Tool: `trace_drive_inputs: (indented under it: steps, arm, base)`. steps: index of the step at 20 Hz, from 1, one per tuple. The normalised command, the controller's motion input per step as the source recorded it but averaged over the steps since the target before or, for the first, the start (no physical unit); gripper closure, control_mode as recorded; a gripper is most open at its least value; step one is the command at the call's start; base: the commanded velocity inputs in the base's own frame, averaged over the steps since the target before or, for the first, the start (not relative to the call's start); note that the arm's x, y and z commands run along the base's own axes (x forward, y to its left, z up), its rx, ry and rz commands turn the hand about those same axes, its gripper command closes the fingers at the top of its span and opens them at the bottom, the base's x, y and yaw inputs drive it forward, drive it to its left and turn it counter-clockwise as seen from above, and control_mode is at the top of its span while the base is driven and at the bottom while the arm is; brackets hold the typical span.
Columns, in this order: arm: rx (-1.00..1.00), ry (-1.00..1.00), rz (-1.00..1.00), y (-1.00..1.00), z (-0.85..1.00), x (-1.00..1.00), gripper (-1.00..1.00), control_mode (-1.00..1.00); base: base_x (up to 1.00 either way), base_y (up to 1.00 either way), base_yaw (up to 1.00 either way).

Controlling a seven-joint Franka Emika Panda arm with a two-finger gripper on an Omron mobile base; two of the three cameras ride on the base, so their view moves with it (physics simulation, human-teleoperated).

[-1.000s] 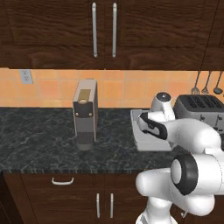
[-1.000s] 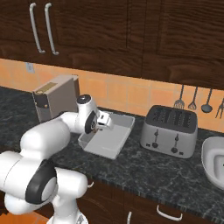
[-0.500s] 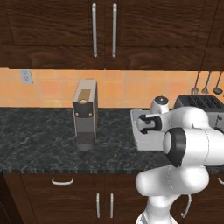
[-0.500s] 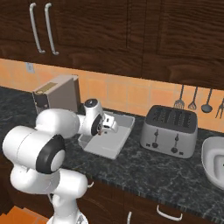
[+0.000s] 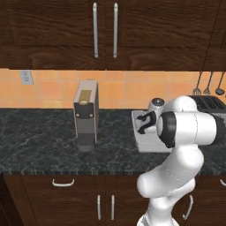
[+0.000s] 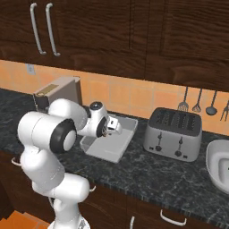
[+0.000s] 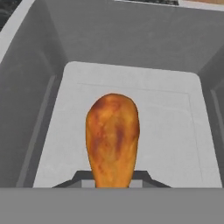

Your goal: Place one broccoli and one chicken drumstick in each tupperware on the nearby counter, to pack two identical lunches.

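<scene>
My gripper hangs just above the near tupperware, a shallow white-grey dish on the dark speckled counter. It is shut on a golden-brown chicken drumstick, which points out over the dish's bare floor. From the right side the gripper sits over the same tupperware. The fingertips show on both sides of the drumstick. A second tupperware lies at the far right of the counter.
A tall grey coffee machine stands left of the dish. The silver four-slot toaster stands between the two dishes. Utensils hang on the orange tiled wall. Brown drawers with silver handles run below the counter.
The arm's elbow has swung round close beside the dish. The hand has shifted slightly over the tupperware, with the drumstick still in its grip.
</scene>
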Motion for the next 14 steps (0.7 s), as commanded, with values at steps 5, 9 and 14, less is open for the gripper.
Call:
trace_drive_inputs:
  steps: [5, 9, 14]
  arm:
    - [0.0, 0.0, 0.0, 0.0, -0.25, 0.27, -1.0, -1.0]
    - [0.01, -0.04, 0.0, -0.1, 0.4, -0.35, -1.0, -1.0]
    - [0.0, -0.1, 0.0, -0.03, 0.71, -0.82, -1.0, -1.0]
  base:
    - [0.0, 0.0, 0.0]
    - [0.0, 0.0, 0.0]
    - [0.0, 0.0, 0.0]
